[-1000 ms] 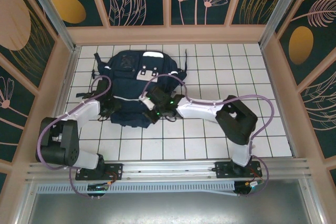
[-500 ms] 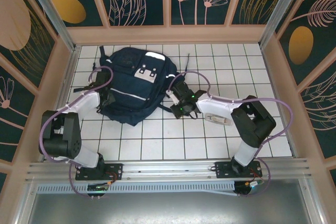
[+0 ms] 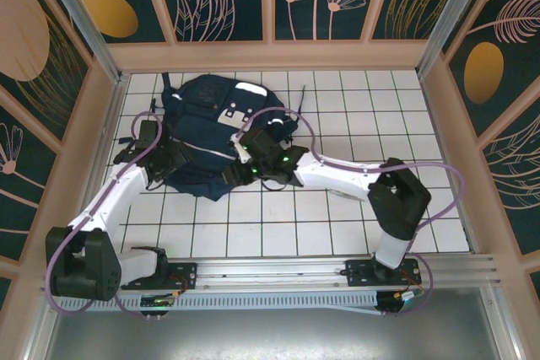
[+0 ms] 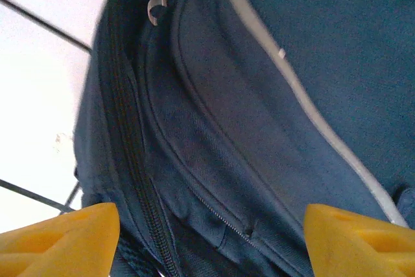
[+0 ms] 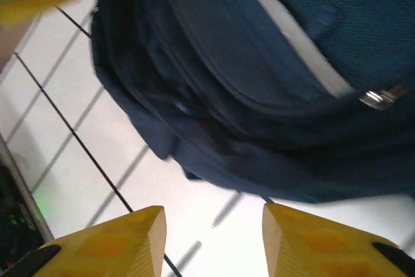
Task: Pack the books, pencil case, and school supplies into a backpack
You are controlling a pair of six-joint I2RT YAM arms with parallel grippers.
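Note:
The dark navy backpack (image 3: 207, 115) lies on the white tiled table at the back left, its white patches facing up. My left gripper (image 3: 171, 160) is at its near-left side. In the left wrist view this gripper (image 4: 207, 241) stands wide open over the backpack (image 4: 259, 95) fabric, beside a closed zipper (image 4: 130, 160) and the thin white stripe (image 4: 292, 82). My right gripper (image 3: 246, 158) is at the backpack's near edge. It (image 5: 214, 238) is open over bare tile, with the backpack (image 5: 259, 95) just ahead. Apart from a pale item on the tiles at the right, partly hidden under my right arm, the books, pencil case and school supplies are out of view.
Wooden walls (image 3: 101, 124) with patterned panels close in the table on three sides. A metal rail (image 3: 270, 271) with both arm bases runs along the near edge. Open white tiles (image 3: 371, 115) stretch to the right of the backpack and in front of it.
Both grippers have opened. The backpack has shifted and turned on the table. The left arm has stretched out to its near-left side, and the right gripper has returned to its near edge.

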